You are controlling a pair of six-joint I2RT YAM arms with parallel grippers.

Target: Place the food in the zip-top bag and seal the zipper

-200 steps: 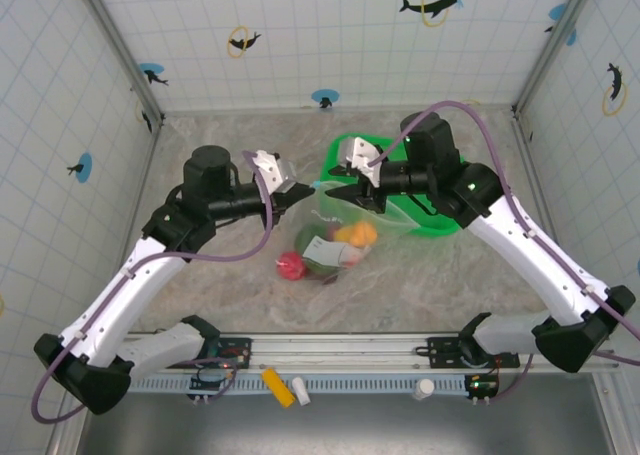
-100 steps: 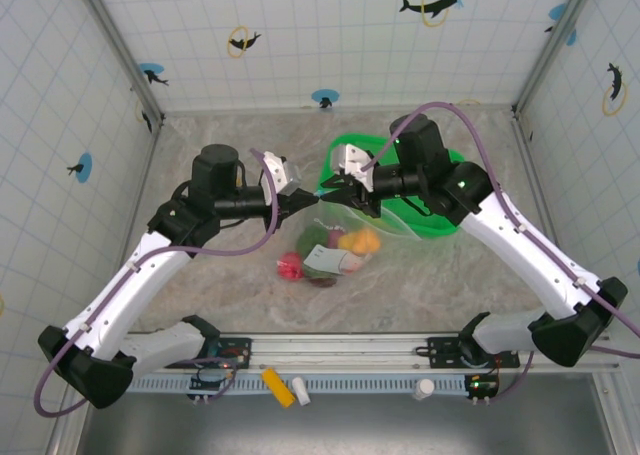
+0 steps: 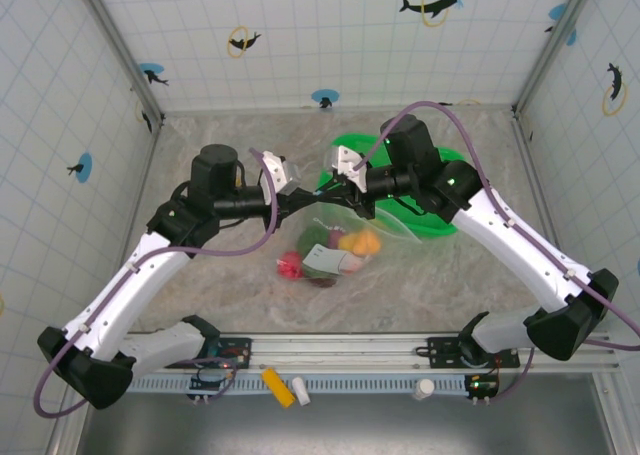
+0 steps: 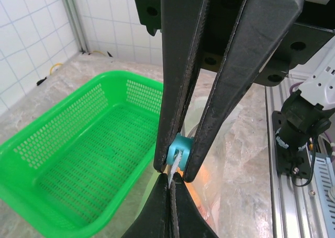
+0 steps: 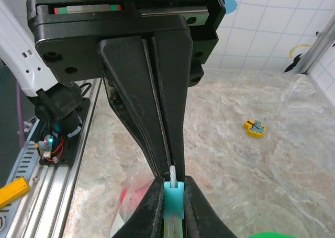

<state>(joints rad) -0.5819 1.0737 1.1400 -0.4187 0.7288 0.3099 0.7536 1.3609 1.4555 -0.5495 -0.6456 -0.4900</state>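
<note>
The zip-top bag [image 3: 338, 247] is held up by its mouth edge, with the clear, crinkled body draped down toward the near side and the white label [image 3: 324, 260] facing up. The bluish-green end of the zipper [image 4: 180, 150] is clamped between the closed fingers of the right gripper, and the left gripper pinches the thin whitish edge beside it. The food [image 3: 358, 240] is bunched low in the bag; orange, yellow, maroon and dark green pieces are seen. A red piece [image 3: 290, 267] is located at the lower left edge of the bag; whether it is enclosed cannot be determined.

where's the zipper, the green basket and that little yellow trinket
zipper [image 4: 180, 146], left wrist view, its bluish-green end
green basket [image 4: 89, 165], left wrist view, bare mesh floor
yellow trinket [image 5: 255, 128], right wrist view, its middle
</note>
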